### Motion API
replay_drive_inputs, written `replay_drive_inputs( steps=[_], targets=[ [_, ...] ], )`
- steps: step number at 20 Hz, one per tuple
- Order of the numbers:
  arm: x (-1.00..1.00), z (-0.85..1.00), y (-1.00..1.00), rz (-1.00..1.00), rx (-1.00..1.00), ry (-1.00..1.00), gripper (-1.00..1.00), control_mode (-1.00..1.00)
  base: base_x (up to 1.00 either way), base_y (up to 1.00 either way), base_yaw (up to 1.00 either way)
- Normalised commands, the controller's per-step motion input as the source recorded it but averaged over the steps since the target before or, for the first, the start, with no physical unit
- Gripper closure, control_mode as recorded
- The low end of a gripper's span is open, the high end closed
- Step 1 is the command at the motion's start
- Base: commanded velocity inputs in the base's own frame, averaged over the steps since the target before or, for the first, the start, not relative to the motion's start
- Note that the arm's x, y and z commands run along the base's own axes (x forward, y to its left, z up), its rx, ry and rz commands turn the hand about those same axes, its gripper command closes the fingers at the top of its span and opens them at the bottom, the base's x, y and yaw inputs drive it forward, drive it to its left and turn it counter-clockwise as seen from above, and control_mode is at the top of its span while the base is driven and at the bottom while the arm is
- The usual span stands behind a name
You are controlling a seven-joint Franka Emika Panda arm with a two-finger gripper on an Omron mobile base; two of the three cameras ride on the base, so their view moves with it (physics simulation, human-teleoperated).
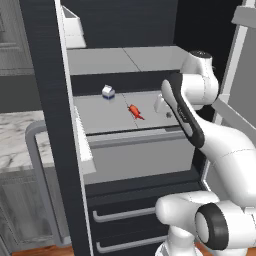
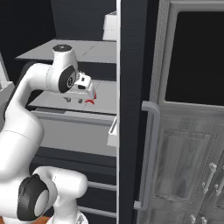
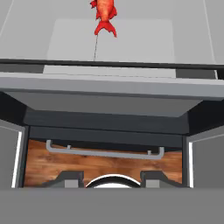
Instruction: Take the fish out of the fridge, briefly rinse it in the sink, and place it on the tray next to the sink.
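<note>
The robot's white arm fills the foreground of the left base view, rising from the lower right and reaching into the open fridge. Its gripper hangs just above the front part of the middle pale grey shelf, the fingers wide apart with nothing between them. The fish, small and red-orange, lies flat on that shelf, near the gripper but not touching it; in the hand view the fish sits at the top edge, tail toward the shelf's front lip. A small white-and-blue carton stands farther back on the same shelf, well apart from the fish. Below the shelf are dark drawers with grey bar handles. A marble bench shows left of the fridge.
</note>
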Motion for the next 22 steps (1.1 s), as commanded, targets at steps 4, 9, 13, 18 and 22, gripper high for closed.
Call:
replay_drive_inputs(
  steps=[4, 9, 13, 18, 22],
  targets=[
    [-0.03, 0.00, 0.02, 0.00, 0.01, 0.00, -1.00, -1.00, 0.00, 0.00, 0.00],
    [0.02, -0.03, 0.33, -0.02, 0.10, -0.10, -1.00, -1.00, 0.00, 0.00, 0.00],
    [0.26, -0.11, 0.41, 0.00, 0.04, -0.22, -1.00, -1.00, 0.00, 0.00, 0.00],
    [0.66, -0.32, 0.10, 0.00, -0.02, -0.09, -1.00, -1.00, 0.00, 0.00, 0.00],
    [0.80, -0.21, 0.00, 0.00, 0.00, -0.04, -1.00, -1.00, 0.00, 0.00, 0.00]
  ],
)
